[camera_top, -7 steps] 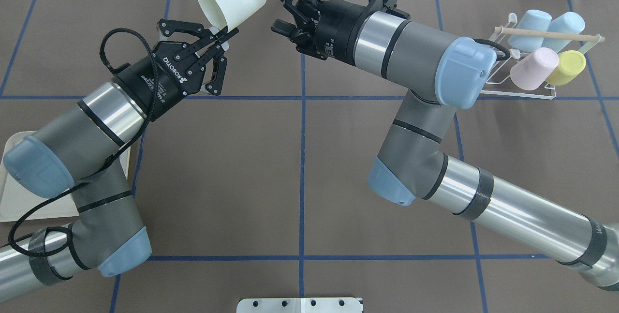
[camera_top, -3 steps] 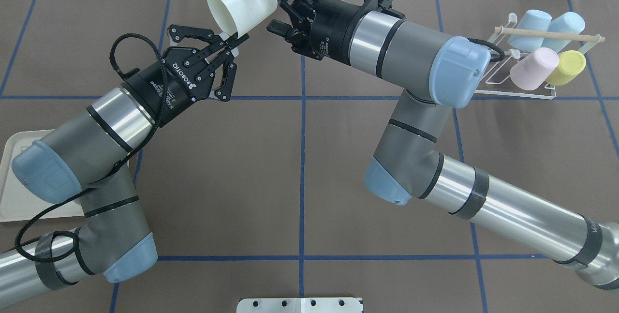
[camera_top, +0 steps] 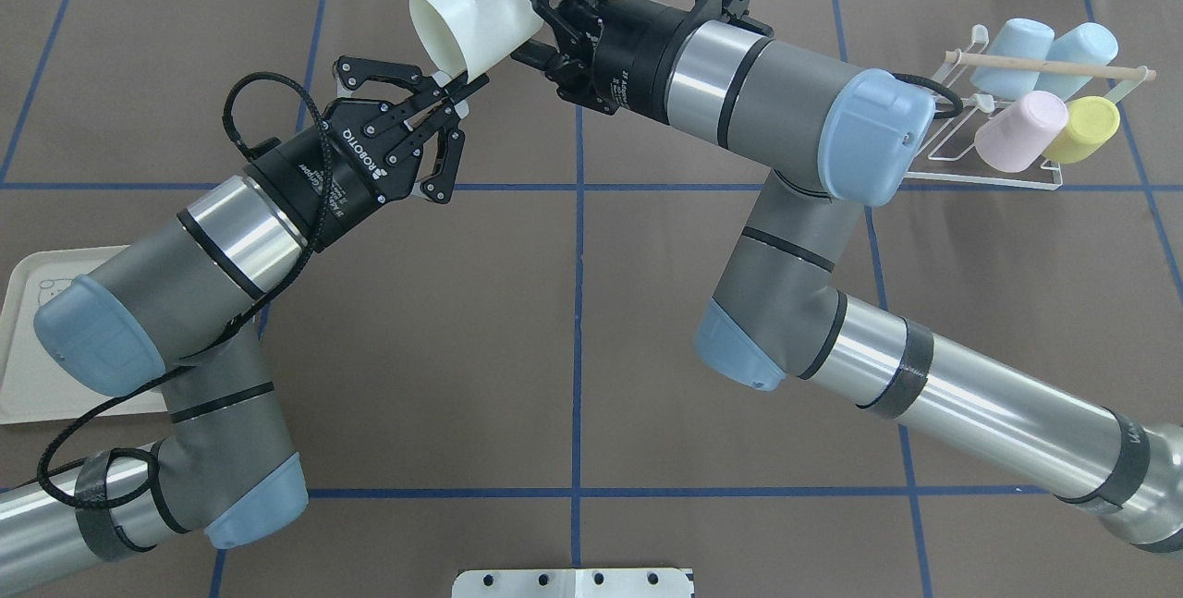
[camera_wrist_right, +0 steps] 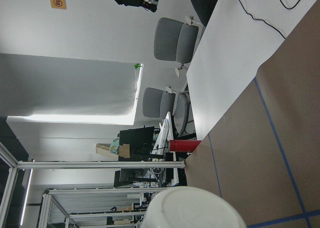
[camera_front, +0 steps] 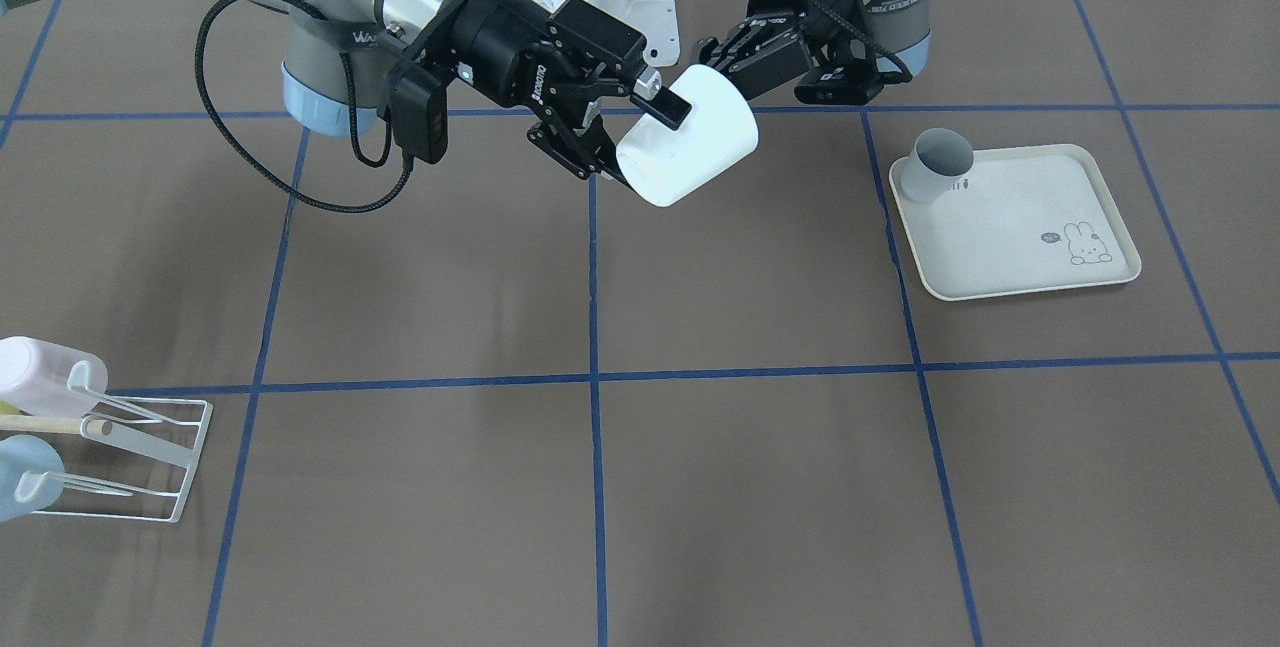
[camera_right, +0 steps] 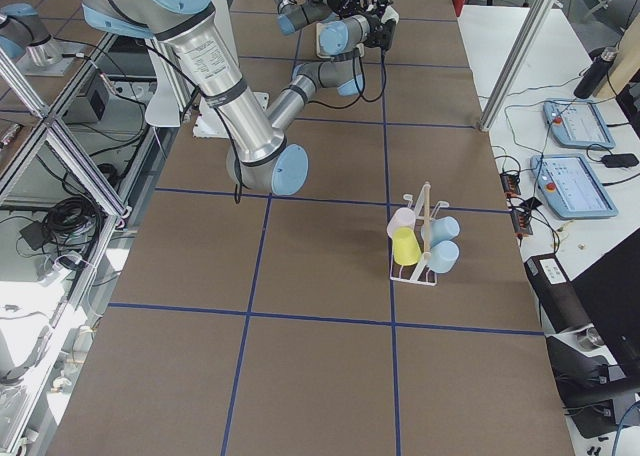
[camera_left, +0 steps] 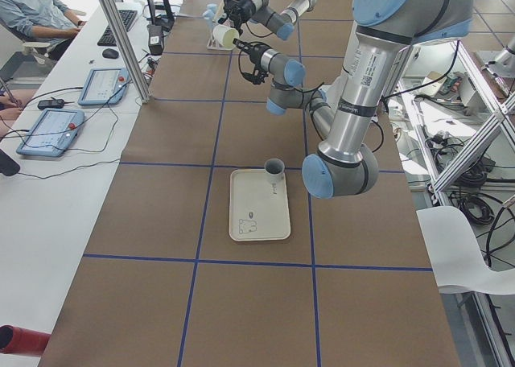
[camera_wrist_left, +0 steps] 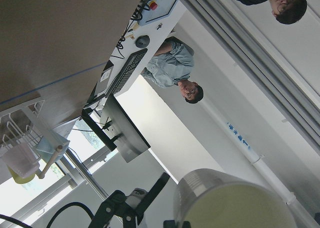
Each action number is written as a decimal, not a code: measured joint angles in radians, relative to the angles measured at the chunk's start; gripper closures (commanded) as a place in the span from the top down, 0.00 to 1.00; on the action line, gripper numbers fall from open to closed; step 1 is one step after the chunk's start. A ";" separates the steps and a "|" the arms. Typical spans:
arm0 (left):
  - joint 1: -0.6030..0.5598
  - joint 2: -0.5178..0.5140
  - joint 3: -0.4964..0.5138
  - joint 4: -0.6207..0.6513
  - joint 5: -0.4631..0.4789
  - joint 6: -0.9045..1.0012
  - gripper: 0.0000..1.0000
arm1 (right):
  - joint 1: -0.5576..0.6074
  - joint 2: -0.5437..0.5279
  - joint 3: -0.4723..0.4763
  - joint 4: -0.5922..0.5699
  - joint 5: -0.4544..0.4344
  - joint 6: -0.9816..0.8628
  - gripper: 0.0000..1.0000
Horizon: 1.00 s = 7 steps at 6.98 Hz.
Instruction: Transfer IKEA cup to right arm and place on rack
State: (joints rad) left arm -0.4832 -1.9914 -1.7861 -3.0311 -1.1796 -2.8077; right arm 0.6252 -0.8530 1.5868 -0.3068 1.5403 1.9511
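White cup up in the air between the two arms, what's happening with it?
It is a mid-air hand-over. The left end effector pinches the white cup by its rim and holds it on its side above the table. The right end effector has its jaws spread around the cup's closed end, not visibly clamped. The rack carries four pastel cups; the white one is not yet placed there.

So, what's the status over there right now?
Left hand shut on white cup rim. Right hand open, straddling its base. Cup midair; nothing on the table between it and the rack.
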 measured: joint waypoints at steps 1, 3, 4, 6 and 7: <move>0.001 -0.001 0.000 0.000 0.000 0.000 0.00 | 0.000 0.001 0.000 0.000 -0.001 0.000 0.99; 0.001 -0.006 -0.001 0.001 0.000 0.000 0.00 | 0.000 0.001 -0.004 0.000 -0.005 0.001 0.99; 0.001 -0.010 -0.001 0.002 0.001 -0.001 0.00 | 0.000 0.001 -0.005 0.000 -0.006 0.002 0.98; 0.003 -0.014 -0.001 0.004 0.002 -0.001 0.00 | -0.001 0.003 -0.005 0.000 -0.006 0.009 0.07; 0.003 -0.015 -0.001 0.002 0.001 0.000 0.99 | 0.000 0.006 -0.005 0.000 -0.006 0.019 0.00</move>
State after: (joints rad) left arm -0.4798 -2.0067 -1.7871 -3.0290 -1.1790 -2.8076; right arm 0.6249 -0.8466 1.5816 -0.3068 1.5339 1.9702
